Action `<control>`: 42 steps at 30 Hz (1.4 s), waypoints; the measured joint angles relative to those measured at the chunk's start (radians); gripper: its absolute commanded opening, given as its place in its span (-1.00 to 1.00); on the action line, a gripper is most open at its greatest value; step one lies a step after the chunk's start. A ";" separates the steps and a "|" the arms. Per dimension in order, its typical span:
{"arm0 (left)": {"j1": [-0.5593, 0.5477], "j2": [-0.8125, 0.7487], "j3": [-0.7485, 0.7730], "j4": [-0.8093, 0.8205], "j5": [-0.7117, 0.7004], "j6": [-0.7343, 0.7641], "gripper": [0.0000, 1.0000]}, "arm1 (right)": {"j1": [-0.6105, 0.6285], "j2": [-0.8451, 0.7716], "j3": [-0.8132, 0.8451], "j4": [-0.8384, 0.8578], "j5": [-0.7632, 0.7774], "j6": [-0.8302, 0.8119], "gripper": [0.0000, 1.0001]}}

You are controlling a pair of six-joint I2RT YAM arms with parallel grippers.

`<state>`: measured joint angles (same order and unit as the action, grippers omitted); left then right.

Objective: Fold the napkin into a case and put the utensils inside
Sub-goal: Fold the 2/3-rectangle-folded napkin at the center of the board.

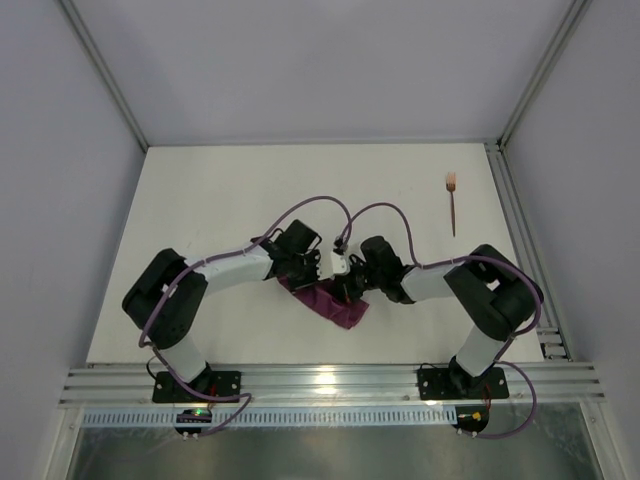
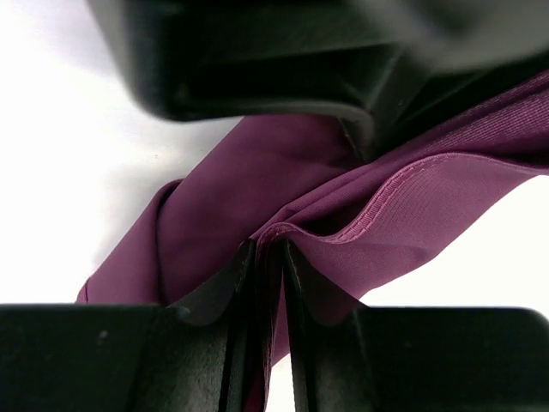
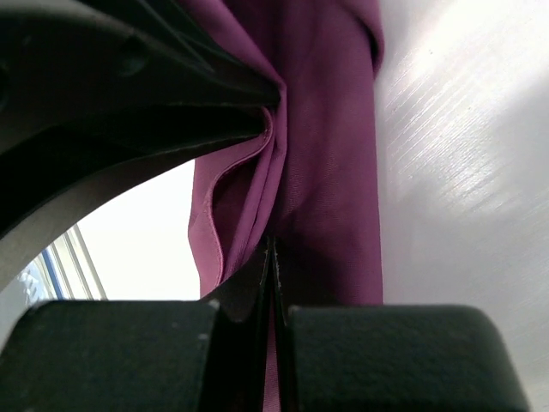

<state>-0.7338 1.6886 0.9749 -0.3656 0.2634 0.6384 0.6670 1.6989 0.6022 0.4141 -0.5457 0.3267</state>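
We are still early: the maroon-purple cloth napkin (image 1: 335, 300) is folded into a narrow strip with an open edge, at the near middle of the white surface (image 1: 220, 190), pinched by our left fingers (image 2: 219, 296) and right fingers (image 3: 240, 300), while the slim copper-coloured metal fork (image 1: 453, 208) waits well apart, far right.

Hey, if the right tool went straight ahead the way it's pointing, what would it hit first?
The right tool is shut on the napkin, so cloth comes first. Just beyond, the left tool faces it head-on, apparently very close, though depth is unclear.
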 measured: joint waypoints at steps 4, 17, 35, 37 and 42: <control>0.005 0.003 0.003 0.000 0.006 -0.001 -0.57 | 0.002 -0.014 -0.017 0.010 -0.003 0.004 -0.80; 0.002 0.024 0.058 -0.004 0.052 -0.001 -0.59 | 0.000 -0.167 -0.023 -0.195 0.086 0.015 -0.30; -0.008 0.074 0.149 -0.011 0.093 -0.006 -0.63 | -0.059 -0.351 -0.036 -0.412 0.192 0.016 -0.09; 0.002 0.078 0.143 -0.019 0.083 -0.009 -0.63 | -0.065 -0.343 -0.037 -0.416 0.193 0.016 -0.10; 0.012 0.098 0.133 -0.063 0.042 -0.013 -0.63 | -0.074 -0.270 -0.041 -0.356 0.185 0.025 -0.11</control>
<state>-0.7216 1.7863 1.1076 -0.4290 0.3058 0.6254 0.5934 1.4284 0.5610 0.0586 -0.3607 0.3519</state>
